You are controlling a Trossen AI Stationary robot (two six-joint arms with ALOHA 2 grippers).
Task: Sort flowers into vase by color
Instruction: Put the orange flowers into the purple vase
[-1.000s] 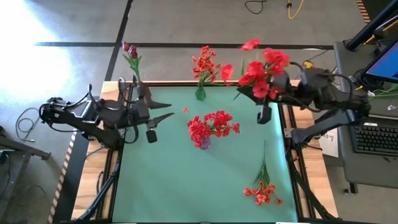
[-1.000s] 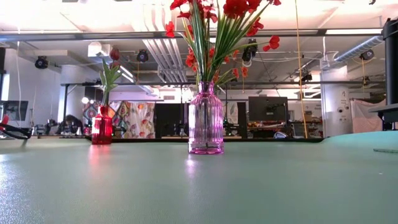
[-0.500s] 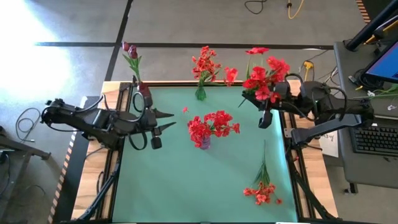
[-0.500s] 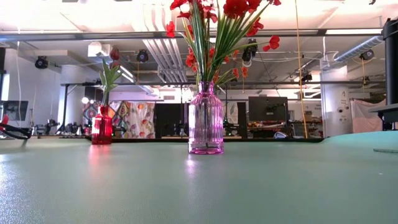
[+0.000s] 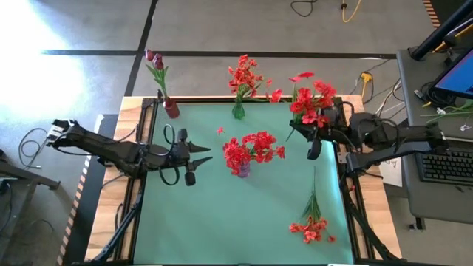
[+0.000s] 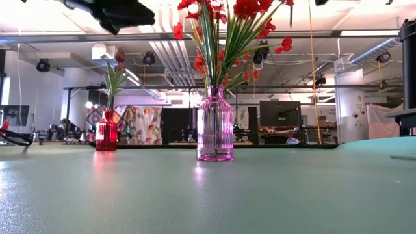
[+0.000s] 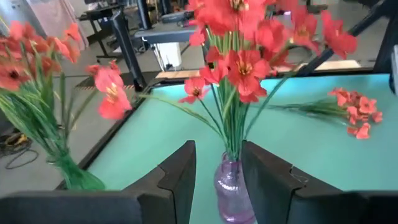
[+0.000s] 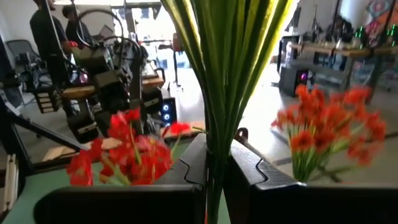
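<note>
While the right gripper point(image 5: 312, 140) pinches thin green stems of a red spray point(image 5: 310, 97), the left gripper point(image 5: 198, 154) stands spread and empty before a ribbed pink glass vase point(image 6: 215, 131).

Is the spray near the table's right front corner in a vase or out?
Out. The red spray lies flat on the green table, no vase around it.

The green table point(image 5: 222, 214) carries a pink vase point(image 6: 215, 131), a red vase point(image 5: 171, 109), seemingly a green vase point(image 5: 238, 111), and one loose red spray point(image 5: 311, 224).
</note>
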